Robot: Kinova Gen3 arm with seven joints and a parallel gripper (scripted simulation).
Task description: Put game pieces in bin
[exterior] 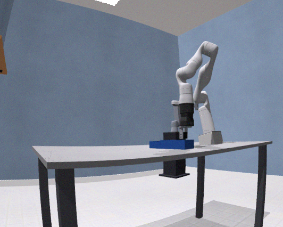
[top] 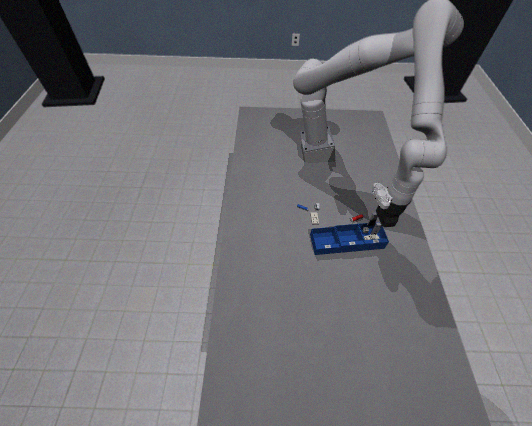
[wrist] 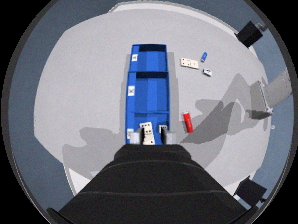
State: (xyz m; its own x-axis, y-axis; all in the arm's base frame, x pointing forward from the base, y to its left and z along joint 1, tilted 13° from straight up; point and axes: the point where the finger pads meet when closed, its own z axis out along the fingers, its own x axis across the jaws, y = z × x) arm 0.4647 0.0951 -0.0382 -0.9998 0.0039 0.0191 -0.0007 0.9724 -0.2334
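Observation:
A row of three blue bins (top: pixel 349 239) stands on the grey table; their labels are too small to read. My gripper (top: pixel 373 229) is low over the right-hand bin with its fingers open. A small pale game piece (top: pixel 369 237) lies in that bin below the fingers. In the wrist view a pale piece (wrist: pixel 149 137) shows between the open fingers at the near end of the bins (wrist: pixel 149 99). A pale tile (top: pixel 314 217) lies on the table just behind the left-hand bin.
A red thing (top: pixel 357 218) lies just behind the bins, close to my gripper. A blue thing (top: pixel 302 207) and a small grey-white thing (top: pixel 317 205) lie further left. The arm's base (top: pixel 316 145) stands at the back. From the side, the gripper (exterior: pixel 182 134) hangs just above the bins (exterior: pixel 172 144).

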